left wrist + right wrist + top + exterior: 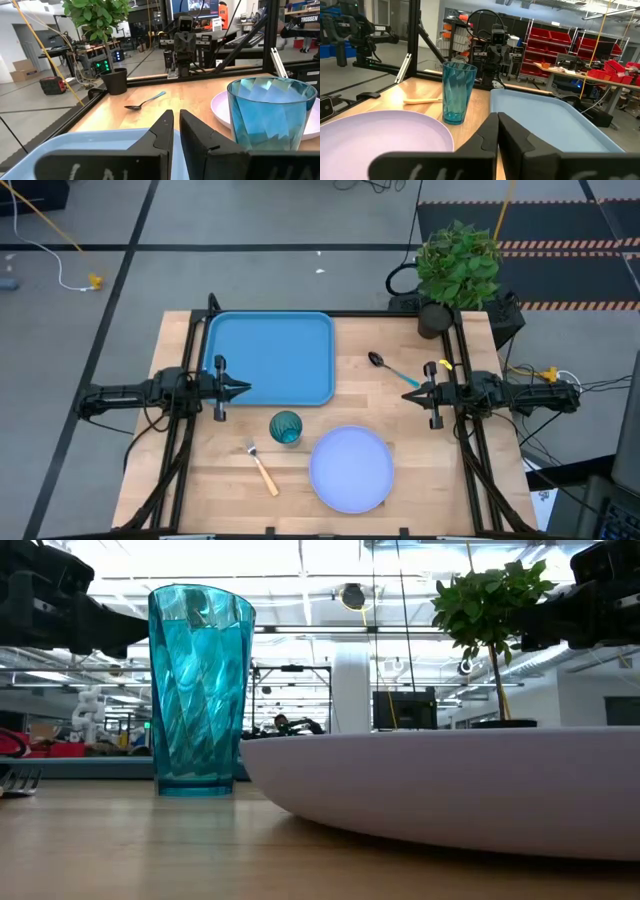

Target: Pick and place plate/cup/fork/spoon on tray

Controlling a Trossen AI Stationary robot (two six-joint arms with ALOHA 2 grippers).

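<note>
1. Risk is sitting mostly with the cup point(286, 427): it is standing upright just beside the plate point(350, 469) and near the tray point(270, 360), so a careless approach could be tipping it or knocking it into the plate.
2. Fork point(262, 469) and spoon point(391, 368) are lying flat on the counter point(420, 450), well apart, so thin handles could be slipping out of a pinch.
3. Plate is lying low and wide near the counter's front edge; a rim grip could be letting it tilt.
4. Left end effector point(243, 389) is hovering over the tray's near edge, fingers nearly together, holding nothing. Right end effector point(409, 394) is waiting beside the spoon, fingers closed and empty.
5. Cup is looking translucent teal and faceted; plate pale lavender; tray bright blue and bare.
</note>
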